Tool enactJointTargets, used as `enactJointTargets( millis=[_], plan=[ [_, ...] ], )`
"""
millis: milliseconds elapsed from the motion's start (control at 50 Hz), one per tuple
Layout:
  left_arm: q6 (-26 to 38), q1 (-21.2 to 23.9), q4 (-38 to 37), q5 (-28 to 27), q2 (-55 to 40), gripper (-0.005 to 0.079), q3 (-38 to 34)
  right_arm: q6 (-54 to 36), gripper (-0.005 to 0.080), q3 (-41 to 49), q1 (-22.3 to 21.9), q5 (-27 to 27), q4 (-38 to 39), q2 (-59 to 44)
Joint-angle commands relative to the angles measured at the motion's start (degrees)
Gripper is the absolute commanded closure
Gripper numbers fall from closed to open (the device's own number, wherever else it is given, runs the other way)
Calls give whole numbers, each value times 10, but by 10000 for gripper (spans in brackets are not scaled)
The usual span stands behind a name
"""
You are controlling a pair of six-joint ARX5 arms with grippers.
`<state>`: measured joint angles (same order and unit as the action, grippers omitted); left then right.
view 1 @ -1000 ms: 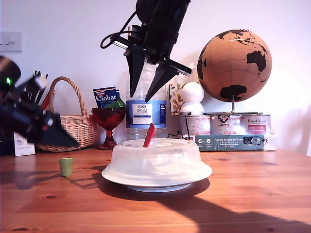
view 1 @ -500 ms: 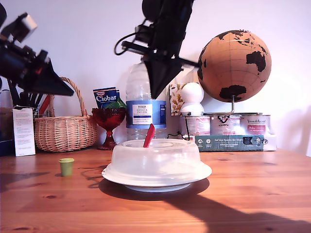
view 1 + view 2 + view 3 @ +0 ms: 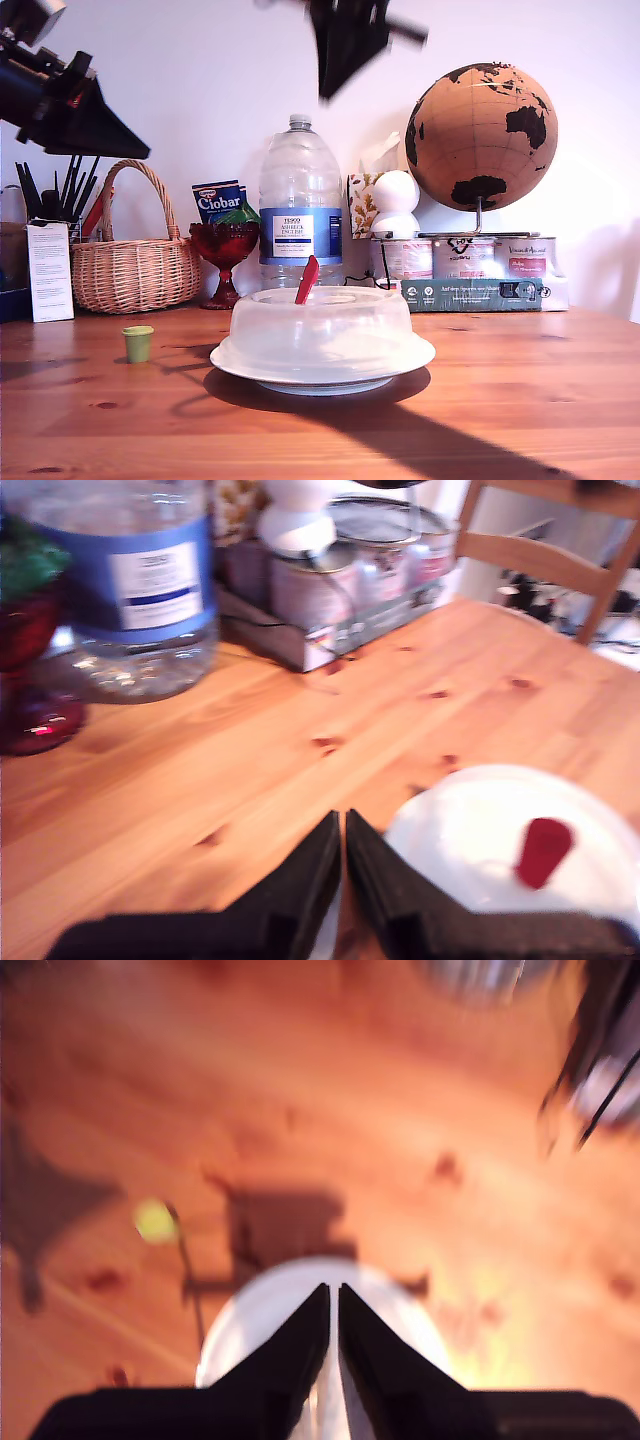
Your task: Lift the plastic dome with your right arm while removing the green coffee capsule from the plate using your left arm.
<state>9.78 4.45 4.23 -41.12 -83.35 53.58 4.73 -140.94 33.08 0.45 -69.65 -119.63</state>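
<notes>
The plastic dome (image 3: 320, 330) rests over the white plate (image 3: 405, 360) at the table's middle, its red tab (image 3: 307, 280) upright. The green coffee capsule (image 3: 137, 343) stands on the bare wood toward the exterior view's left, apart from the plate. My first gripper (image 3: 135, 152) hangs high at the exterior view's upper left, shut and holding nothing; its wrist view shows the shut fingers (image 3: 343, 825) beside the dome (image 3: 470, 830). My second gripper (image 3: 326, 92) is high above the dome, blurred, shut and holding nothing (image 3: 333, 1290), with the dome (image 3: 265, 1320) and capsule (image 3: 155, 1220) below.
Behind the dome stand a large water bottle (image 3: 300, 200), a red goblet (image 3: 224, 255), a wicker basket (image 3: 135, 265), tins (image 3: 470, 258) and a globe (image 3: 483, 135). A wooden chair (image 3: 540, 550) stands past the table's far end.
My first gripper rose from low beside the capsule to the exterior view's upper left. My second gripper shut its fingers and climbed well above the dome. Dome and capsule stayed put.
</notes>
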Motion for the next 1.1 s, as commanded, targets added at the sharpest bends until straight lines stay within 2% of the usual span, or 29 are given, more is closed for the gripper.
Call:
enactJointTargets(
  millis=[0,340,660,760,980,1080],
  plan=[
    [-5,6,7,-4,6,762,0,-3,763,-5,1,1,5,7],
    [-6,16,18,-4,6,762,0,-23,763,-5,3,17,39,44],
    [-9,16,34,-4,6,762,0,-94,763,-5,-2,-16,225,43],
    [-12,17,35,-4,6,762,0,-141,763,-5,-2,-16,254,43],
    [-12,17,42,2,7,762,0,-196,763,-5,-10,-19,209,43],
    [-5,20,44,3,9,762,0,-214,763,-5,-21,-68,168,41]
  ],
)
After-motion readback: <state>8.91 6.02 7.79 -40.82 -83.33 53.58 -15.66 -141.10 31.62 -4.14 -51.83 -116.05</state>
